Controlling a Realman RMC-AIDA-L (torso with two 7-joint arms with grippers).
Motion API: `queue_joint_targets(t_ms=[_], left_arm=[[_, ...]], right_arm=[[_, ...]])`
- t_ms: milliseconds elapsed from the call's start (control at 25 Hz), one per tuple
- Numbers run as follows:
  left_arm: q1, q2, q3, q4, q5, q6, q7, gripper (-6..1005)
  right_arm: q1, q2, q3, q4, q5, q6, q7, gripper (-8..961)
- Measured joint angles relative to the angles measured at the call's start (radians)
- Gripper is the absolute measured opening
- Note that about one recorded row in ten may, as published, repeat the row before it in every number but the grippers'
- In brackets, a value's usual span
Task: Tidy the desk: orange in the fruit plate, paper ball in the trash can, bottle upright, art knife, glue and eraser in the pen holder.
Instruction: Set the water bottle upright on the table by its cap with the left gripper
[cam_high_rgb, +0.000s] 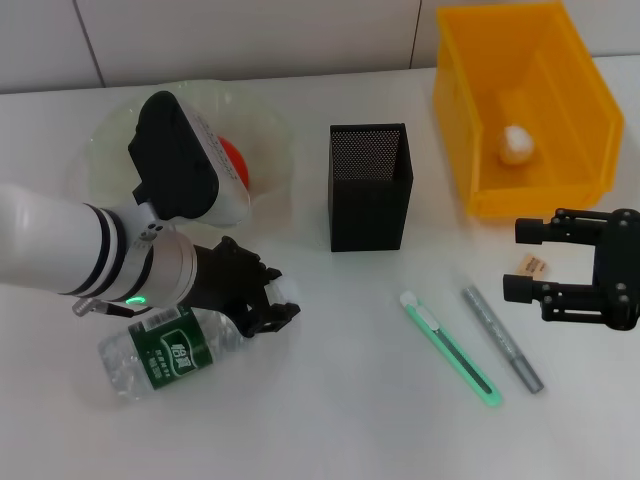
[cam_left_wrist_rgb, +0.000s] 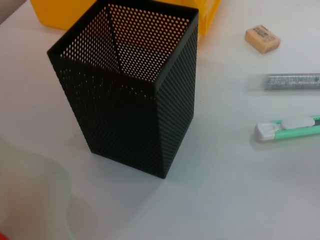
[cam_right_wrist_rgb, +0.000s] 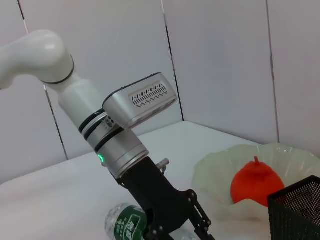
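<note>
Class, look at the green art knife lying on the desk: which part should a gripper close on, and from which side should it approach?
Grip the art knife mid-body from straight above, fingers across its narrow width: it lies flat, long and thin, with bare table either side.

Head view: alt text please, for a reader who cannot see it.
The left gripper is down at the cap end of a lying bottle. The orange sits in the fruit plate, the paper ball in the yellow bin; the right gripper hovers, jaws open.

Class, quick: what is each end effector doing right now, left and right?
Left end effector: at the neck end of the lying bottle; grip cannot be told.
Right end effector: open, empty, beside the eraser.
</note>
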Motion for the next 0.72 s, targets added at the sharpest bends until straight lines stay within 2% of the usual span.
queue_joint_targets(t_ms=[400,720], left_arm=[[0.011,0.0,0.001,0.037,0.001,0.003,0.0,440],[0.086,0.002,-0.004,0.171,0.001,0.009,0.0,440]], right_arm=[[0.0,0.0,0.023,0.011,0.0,-0.002,0.0,709],[0.0,0.0,0.031,0.013,0.0,-0.004,0.0,709]])
